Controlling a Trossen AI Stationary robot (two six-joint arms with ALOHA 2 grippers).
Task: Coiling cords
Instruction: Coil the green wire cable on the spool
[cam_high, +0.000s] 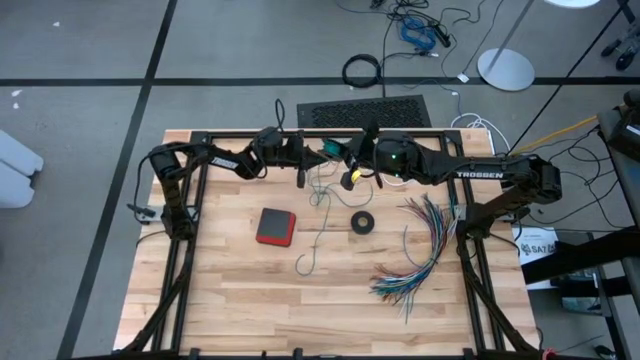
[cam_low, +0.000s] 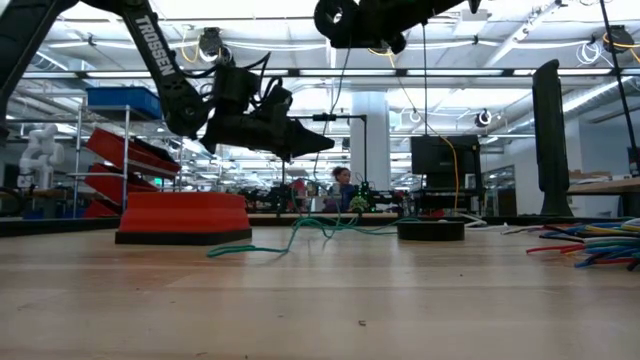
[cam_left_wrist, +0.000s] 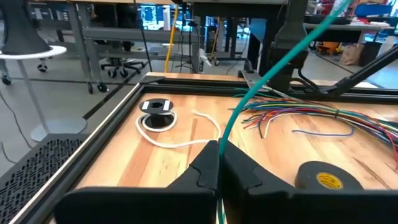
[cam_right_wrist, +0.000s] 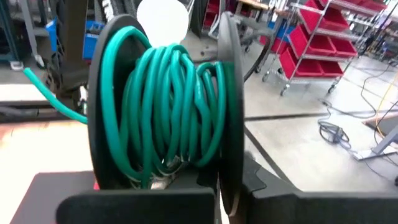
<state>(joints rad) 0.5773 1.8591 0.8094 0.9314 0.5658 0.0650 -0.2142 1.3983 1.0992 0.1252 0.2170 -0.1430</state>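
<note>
Teal cord (cam_left_wrist: 280, 59) is pinched tight in the closed left gripper (cam_left_wrist: 219, 163), up near twelve o'clock on the table (cam_high: 230, 290). The right gripper (cam_right_wrist: 227, 180), closed too, holds a black spool (cam_right_wrist: 165, 106) wound with it. A hard pull could slip the cord or snag the coloured wires (cam_high: 425, 250) at three o'clock. Six o'clock has open room.

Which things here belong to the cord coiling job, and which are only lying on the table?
Part of the job:
- green cord, pinched in the left tool
- black spool wound with green cord, held by the right tool

Just lying about:
- white cord with its small spool
- red box
- black tape roll
- bundle of coloured wires
</note>
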